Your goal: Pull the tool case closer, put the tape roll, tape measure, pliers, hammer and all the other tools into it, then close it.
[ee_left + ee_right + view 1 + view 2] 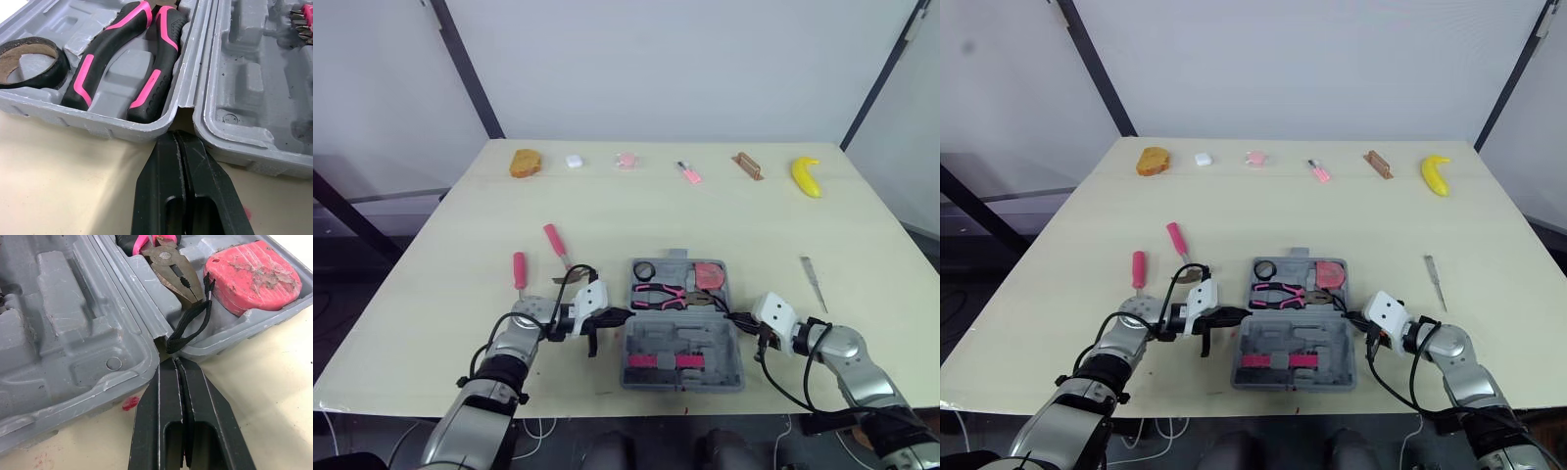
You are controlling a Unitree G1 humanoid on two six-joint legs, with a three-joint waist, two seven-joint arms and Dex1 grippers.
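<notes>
The head views look forward and down over the table (754,215). Each wrist camera sits low, close against one side of the tool case (651,345); both catch the pliers (661,294).

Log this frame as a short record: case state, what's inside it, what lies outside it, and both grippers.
case: tool case open, lid half lying flat toward the robot
inside: tape roll, pliers, tape measure
outside, left of case: near pink-handled tool, far pink-handled tool
outside, right of case: metal blade
left gripper: shut, tips at case's left hinge notch
right gripper: shut, tips at right hinge notch
far edge: bread, banana
</notes>
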